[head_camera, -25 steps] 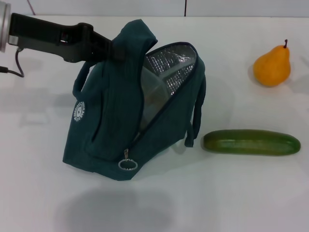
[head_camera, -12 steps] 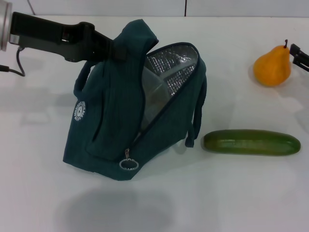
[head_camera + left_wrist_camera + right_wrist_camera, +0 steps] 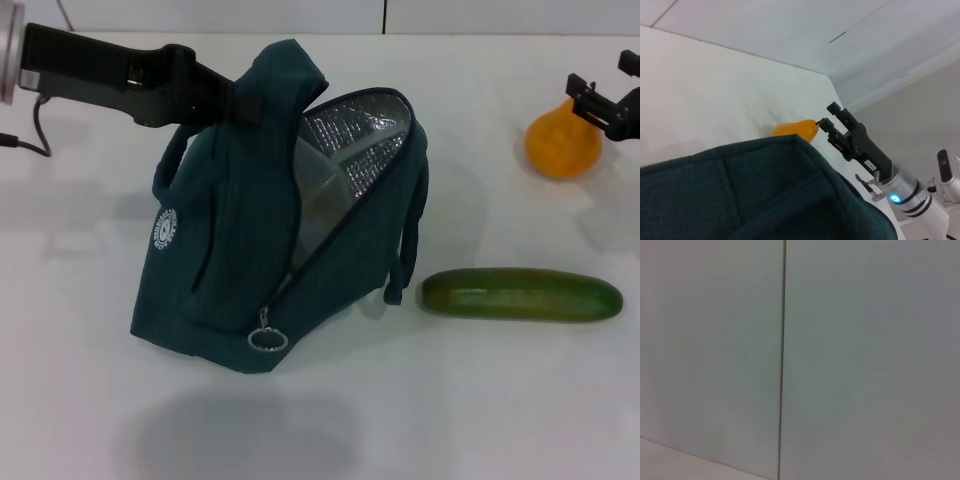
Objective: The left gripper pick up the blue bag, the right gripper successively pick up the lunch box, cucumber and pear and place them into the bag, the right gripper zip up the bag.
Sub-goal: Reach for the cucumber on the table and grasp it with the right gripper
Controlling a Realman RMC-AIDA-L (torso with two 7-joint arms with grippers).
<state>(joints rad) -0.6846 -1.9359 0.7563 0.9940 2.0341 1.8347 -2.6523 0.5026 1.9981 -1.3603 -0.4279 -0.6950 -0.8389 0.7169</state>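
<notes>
White tabletop fills the scene, with a pale panelled wall behind.

At the right edge of the head view, the right gripper (image 3: 598, 100) hangs over the pear (image 3: 560, 148), fingers parted, one tip just about at the stem; the left wrist view shows the same claw (image 3: 829, 119) spread at the pear's (image 3: 796, 130) narrow top. The task puts the cucumber (image 3: 520, 294) ahead of the pear, and it lies near the front, just beside the bag's hanging handle, untouched. So the claw seems to be passing over, or else going for the pear out of turn. Either way, the pick calls for a drop low enough to straddle the widest part of the fruit, not the neck, and for the cucumber a close across its middle so it stays level.

The left gripper (image 3: 232, 100) is clamped on the bag (image 3: 250, 250) at its top, holding the mouth open with the foil lining showing. A pale shape inside is probably the lunch box (image 3: 318, 190). Release should happen well within the opening, clear of the zip edge.
</notes>
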